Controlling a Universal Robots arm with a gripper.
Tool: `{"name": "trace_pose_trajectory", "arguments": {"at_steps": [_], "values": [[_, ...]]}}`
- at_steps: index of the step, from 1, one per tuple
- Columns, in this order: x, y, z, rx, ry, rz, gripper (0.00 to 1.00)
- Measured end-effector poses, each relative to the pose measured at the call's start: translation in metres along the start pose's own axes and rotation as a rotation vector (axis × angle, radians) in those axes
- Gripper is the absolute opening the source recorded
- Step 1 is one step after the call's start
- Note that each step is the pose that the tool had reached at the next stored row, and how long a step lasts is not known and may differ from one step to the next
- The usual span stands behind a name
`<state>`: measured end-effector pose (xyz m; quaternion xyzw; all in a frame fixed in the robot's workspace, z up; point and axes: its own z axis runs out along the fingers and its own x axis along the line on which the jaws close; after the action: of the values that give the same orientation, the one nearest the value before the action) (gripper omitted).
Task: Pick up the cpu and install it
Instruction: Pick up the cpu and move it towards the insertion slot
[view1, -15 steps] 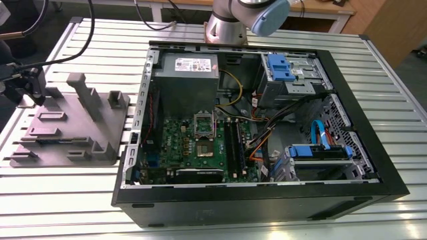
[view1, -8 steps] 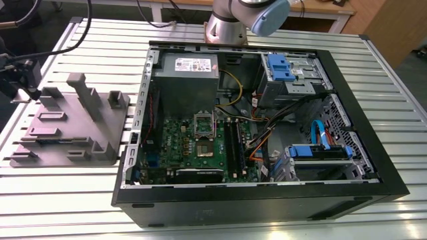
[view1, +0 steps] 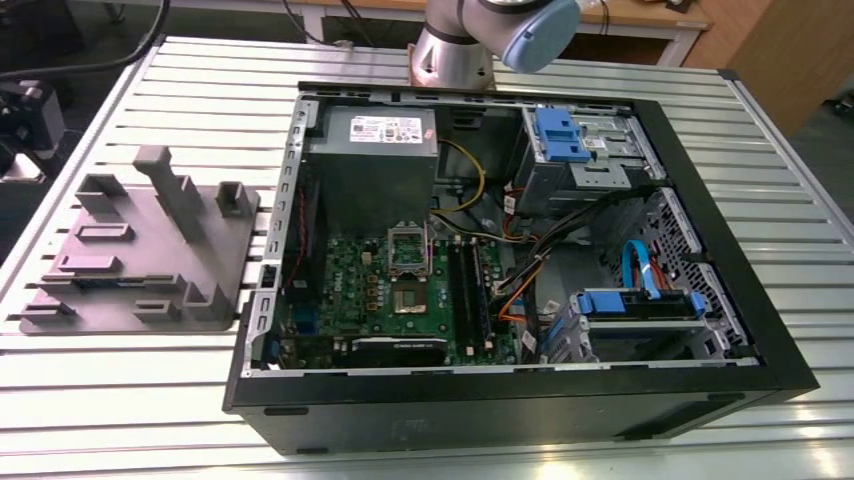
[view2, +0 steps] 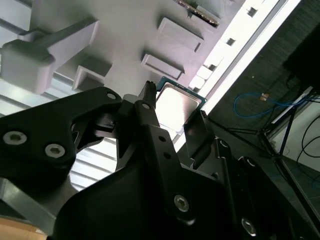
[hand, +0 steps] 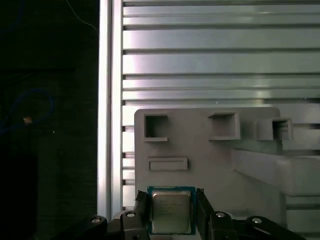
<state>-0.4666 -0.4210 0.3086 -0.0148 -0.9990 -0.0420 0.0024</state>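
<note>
Slatted metal worktop (hand: 210, 50) carries a grey fixture tray (hand: 215, 165); near one corner of that tray the gripper (hand: 171, 194) is clamped on the cpu (hand: 171, 212), pinching two opposite edges. The chip is lifted clear of the tray. Judged risk: so slim an edge grip may let it tilt or slip, dropping corner-first onto the tray.

On the slotted table (view1: 147, 400) I have the fixture tray (view1: 134, 260) at the exterior view's left and the open computer case (view1: 534, 415) just beside it on the right. The motherboard (view1: 350, 285) lies inside the case. In the first wrist view, the cpu (hand: 171, 212) sits clamped in the gripper (hand: 171, 196), above the tray.
</note>
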Motion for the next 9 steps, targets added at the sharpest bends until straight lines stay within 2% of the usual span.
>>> {"name": "trace_pose_trajectory", "arguments": {"at_steps": [7,9], "values": [[0.0001,0.0025,-0.0297,-0.0072,0.0002,0.000,0.47],[0.0002,0.0029,-0.0341,-0.0085,0.0002,0.000,0.47]]}}
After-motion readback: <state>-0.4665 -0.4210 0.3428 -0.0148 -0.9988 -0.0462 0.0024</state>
